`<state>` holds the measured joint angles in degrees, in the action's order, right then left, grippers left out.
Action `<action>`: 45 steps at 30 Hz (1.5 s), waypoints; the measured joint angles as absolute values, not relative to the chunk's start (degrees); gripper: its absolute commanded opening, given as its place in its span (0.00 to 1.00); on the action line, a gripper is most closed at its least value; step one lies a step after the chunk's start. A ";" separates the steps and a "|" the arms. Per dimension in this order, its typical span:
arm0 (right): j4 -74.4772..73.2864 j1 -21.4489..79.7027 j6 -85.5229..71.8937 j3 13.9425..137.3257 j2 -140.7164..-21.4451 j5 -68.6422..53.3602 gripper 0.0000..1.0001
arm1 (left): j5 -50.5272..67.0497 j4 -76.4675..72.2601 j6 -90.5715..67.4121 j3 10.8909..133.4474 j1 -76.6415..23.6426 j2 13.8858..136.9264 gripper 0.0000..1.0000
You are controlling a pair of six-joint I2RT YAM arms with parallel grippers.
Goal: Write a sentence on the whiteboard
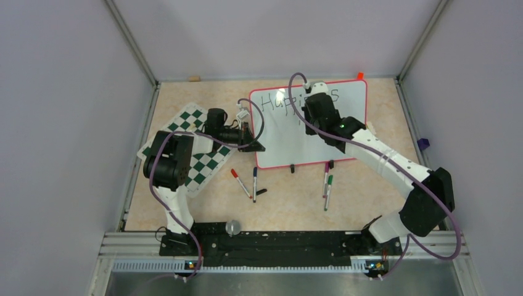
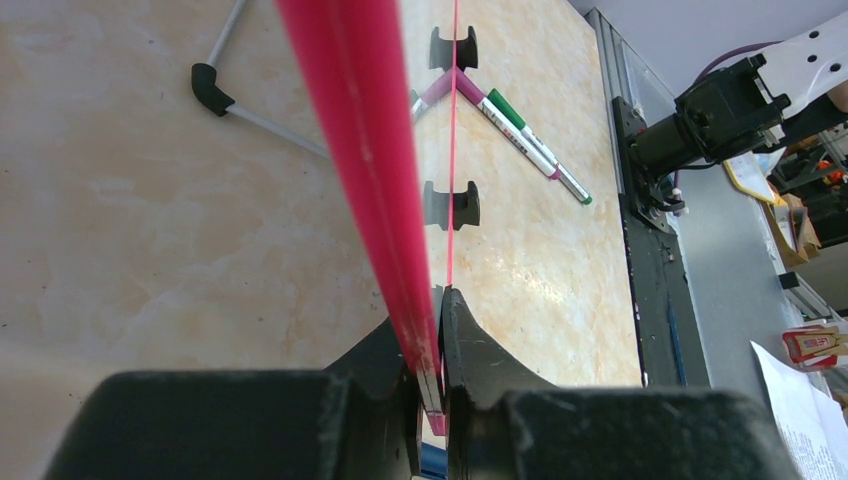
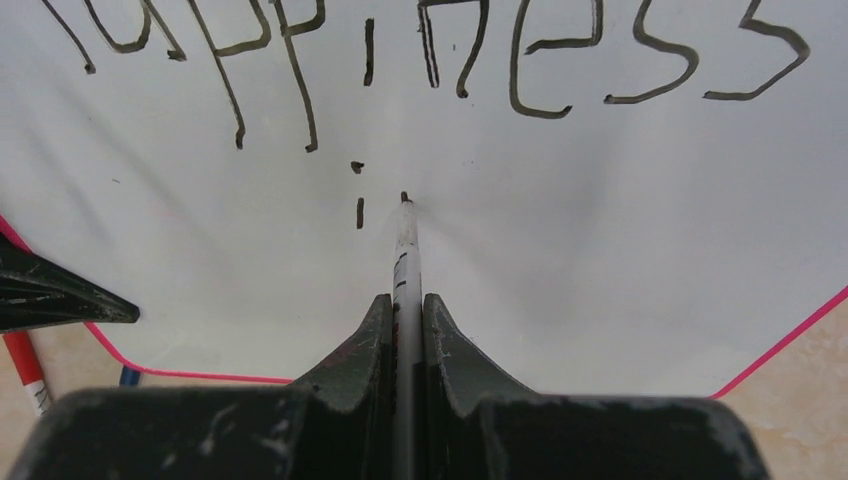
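Observation:
The whiteboard (image 1: 290,145), white with a thin red frame, stands tilted on the table with "Happiness" written along its top. My left gripper (image 1: 254,146) is shut on the board's near-left corner. In the left wrist view the jaws of that gripper (image 2: 437,300) pinch the red edge (image 2: 350,120). My right gripper (image 1: 313,117) hovers over the board's upper middle, shut on a marker. In the right wrist view this gripper (image 3: 405,300) clamps the marker (image 3: 405,245), whose tip meets the whiteboard (image 3: 600,250) beside a small dotted stroke under the word.
A green-and-white chess mat (image 1: 197,157) lies under the left arm. In front of the board lie a red marker (image 1: 240,182), a black-capped marker (image 1: 255,184), a purple marker (image 1: 326,176) and a green marker (image 1: 327,191). Walls close in the table's far and side edges.

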<state>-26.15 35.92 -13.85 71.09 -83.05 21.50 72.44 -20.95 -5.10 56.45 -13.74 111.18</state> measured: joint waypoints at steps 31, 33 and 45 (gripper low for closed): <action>-27.59 32.34 -13.72 68.97 -81.43 17.80 0.00 | 72.36 -21.52 -5.78 56.18 -13.74 111.18 0.00; -27.64 32.34 -13.72 68.99 -81.36 17.72 0.00 | 72.40 -21.80 -5.87 56.12 -13.74 111.18 0.00; -27.22 33.26 -14.17 68.99 -71.20 15.84 0.00 | 72.62 -22.81 -6.39 55.77 -13.74 111.18 0.00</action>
